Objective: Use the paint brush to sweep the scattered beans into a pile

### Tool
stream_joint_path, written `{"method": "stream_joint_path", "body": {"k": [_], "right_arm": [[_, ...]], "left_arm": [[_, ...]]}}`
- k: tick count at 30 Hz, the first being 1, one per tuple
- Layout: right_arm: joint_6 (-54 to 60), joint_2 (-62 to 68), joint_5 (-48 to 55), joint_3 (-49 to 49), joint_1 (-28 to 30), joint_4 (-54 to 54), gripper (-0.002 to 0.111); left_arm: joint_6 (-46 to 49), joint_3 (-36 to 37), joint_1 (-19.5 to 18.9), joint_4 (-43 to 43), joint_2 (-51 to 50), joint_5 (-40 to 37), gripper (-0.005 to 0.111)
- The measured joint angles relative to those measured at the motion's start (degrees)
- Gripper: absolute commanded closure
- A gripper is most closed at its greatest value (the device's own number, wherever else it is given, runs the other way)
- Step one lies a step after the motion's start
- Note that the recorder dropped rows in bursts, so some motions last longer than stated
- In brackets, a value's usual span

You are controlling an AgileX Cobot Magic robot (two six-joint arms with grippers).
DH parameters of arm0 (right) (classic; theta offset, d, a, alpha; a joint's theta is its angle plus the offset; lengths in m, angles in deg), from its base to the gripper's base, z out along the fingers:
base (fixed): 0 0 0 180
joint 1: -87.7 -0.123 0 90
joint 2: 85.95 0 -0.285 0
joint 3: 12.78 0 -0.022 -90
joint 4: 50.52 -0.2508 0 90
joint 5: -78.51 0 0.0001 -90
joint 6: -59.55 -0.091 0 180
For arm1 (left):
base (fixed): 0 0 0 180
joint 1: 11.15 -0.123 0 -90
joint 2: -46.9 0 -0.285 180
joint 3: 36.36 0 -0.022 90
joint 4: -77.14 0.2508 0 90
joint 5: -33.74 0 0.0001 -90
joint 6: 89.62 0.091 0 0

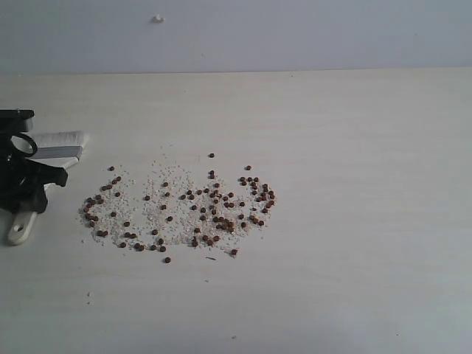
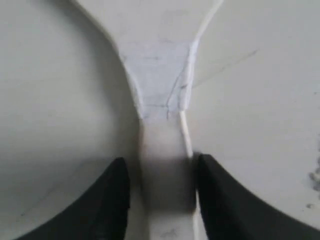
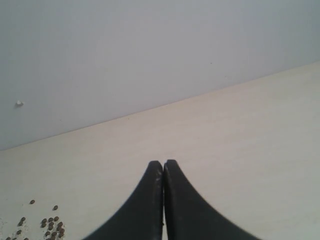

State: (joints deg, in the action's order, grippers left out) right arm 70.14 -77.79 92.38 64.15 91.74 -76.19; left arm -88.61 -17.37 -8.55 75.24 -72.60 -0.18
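The paint brush [image 1: 60, 150] lies flat at the table's left edge, white bristles toward the back, pale handle end [image 1: 21, 227] toward the front. My left gripper [image 1: 38, 184] is down over the handle. In the left wrist view the black fingers [image 2: 112, 200] straddle the narrow handle [image 2: 160, 75]; one finger touches it and a thin gap shows at the other, so the left gripper [image 2: 161, 170] is open. The reddish-brown beans [image 1: 214, 206] lie scattered with whitish grains in a wide patch right of the brush. My right gripper [image 3: 163, 162] is shut and empty, raised, with some beans [image 3: 50, 222] off to its side.
The pale wooden table [image 1: 354, 147] runs back to a grey wall [image 1: 295, 29], which carries a small white mark [image 1: 158, 18]. A few stray beans [image 1: 211, 155] lie just outside the patch.
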Motion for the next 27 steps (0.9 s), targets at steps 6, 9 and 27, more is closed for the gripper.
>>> {"method": "stream_joint_path", "body": {"k": [6,9,27], "right_arm": [[0.0,0.0,0.0,0.0,0.0,0.0,0.108],[0.0,0.0,0.0,0.0,0.0,0.0,0.108],[0.0,0.0,0.0,0.0,0.0,0.0,0.108]], "left_arm": [[0.1,-0.5,0.0,-0.2,-0.2,-0.6,0.107],[0.1,-1.5,0.0,-0.2,-0.5,-2.4,0.107],[1.4,-9.9,0.0,-0.2,-1.6,-16.9,0.107]]}}
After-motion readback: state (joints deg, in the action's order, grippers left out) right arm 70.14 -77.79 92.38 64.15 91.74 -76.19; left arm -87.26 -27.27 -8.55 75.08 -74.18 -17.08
